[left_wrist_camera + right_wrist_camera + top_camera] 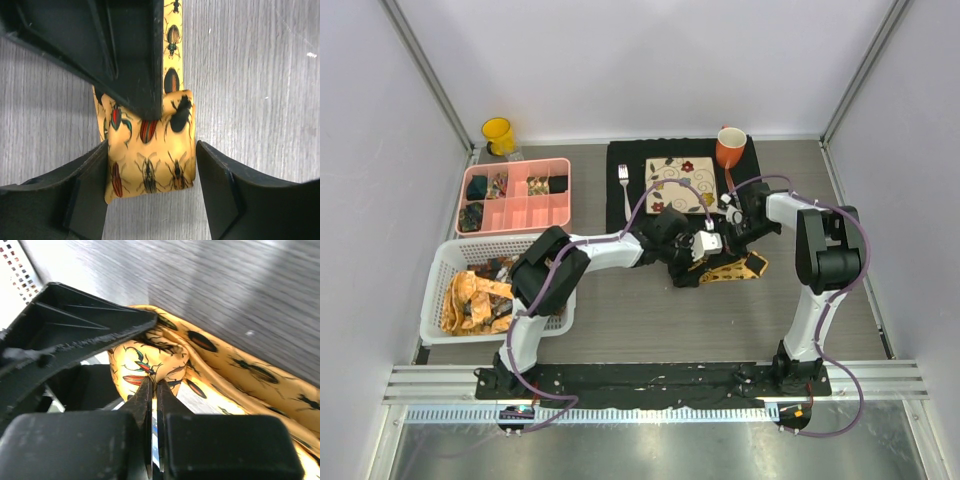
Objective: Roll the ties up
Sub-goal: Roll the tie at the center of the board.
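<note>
A mustard-yellow tie (740,266) printed with beetles lies on the table in the middle. Its end is folded into a small roll (150,165). My left gripper (151,167) is open and straddles this roll; its left finger (85,185) touches the roll's edge and its right finger (225,185) stands apart from it. My right gripper (154,386) is shut on the roll (150,360), pinching the fabric at its tips. In the left wrist view the right gripper's finger (130,55) covers the roll's upper part. In the top view both grippers (682,252) (712,243) meet over the tie.
A white basket (438,270) at the left holds more ties (475,298). A pink compartment tray (520,210) stands behind it, with a yellow cup (498,133) beyond. A black placemat (620,215) carries a patterned plate (682,183), a fork (624,180) and an orange mug (731,147).
</note>
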Action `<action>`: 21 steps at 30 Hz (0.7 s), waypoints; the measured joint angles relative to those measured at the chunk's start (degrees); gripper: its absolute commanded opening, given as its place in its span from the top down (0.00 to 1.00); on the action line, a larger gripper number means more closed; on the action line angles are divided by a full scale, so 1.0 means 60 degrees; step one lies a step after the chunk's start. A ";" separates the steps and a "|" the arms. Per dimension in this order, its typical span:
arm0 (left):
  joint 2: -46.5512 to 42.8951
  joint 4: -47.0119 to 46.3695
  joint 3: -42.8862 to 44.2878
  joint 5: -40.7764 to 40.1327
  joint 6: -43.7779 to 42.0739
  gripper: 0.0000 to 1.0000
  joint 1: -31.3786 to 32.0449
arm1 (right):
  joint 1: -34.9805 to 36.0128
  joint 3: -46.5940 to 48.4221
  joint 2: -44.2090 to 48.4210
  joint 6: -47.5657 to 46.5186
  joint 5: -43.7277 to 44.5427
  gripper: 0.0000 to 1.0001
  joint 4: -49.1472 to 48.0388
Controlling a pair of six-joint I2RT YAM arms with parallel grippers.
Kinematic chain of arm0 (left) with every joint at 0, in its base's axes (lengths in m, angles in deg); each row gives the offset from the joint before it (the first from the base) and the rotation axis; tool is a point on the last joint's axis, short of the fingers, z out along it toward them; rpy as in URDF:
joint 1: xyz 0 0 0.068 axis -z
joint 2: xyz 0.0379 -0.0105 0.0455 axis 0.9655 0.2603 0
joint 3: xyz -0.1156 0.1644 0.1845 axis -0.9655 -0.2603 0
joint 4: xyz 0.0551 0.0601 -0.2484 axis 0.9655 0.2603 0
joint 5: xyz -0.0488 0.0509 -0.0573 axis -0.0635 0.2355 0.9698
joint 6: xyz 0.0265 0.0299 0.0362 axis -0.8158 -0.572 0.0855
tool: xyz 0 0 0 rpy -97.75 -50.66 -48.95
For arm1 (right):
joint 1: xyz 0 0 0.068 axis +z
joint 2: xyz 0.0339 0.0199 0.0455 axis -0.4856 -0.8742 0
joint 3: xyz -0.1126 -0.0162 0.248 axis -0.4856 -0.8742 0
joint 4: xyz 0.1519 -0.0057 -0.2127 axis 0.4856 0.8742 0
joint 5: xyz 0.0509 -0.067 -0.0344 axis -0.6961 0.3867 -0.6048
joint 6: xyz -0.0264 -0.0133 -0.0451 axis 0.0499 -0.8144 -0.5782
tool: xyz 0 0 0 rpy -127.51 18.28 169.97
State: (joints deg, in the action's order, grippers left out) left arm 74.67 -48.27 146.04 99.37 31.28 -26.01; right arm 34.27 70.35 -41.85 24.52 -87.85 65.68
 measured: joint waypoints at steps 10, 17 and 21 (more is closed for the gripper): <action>0.0361 -0.0404 0.0397 0.0273 0.1282 0.34 -0.0047 | -0.0124 -0.0055 0.0011 -0.0117 0.0495 0.99 0.0000; 0.0510 -0.0579 0.0503 0.0441 0.1960 0.66 -0.0015 | -0.0168 -0.0098 0.0091 -0.0142 0.0696 0.95 -0.0124; 0.0357 -0.0488 0.0346 0.0142 0.1399 0.75 0.0058 | -0.0186 0.0026 0.0091 -0.0353 0.0645 0.57 0.0036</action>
State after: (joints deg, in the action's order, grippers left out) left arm 76.82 -51.20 148.12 100.22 39.67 -25.66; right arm 33.15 70.50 -41.31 22.40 -83.98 65.90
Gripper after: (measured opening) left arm 0.465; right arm 0.206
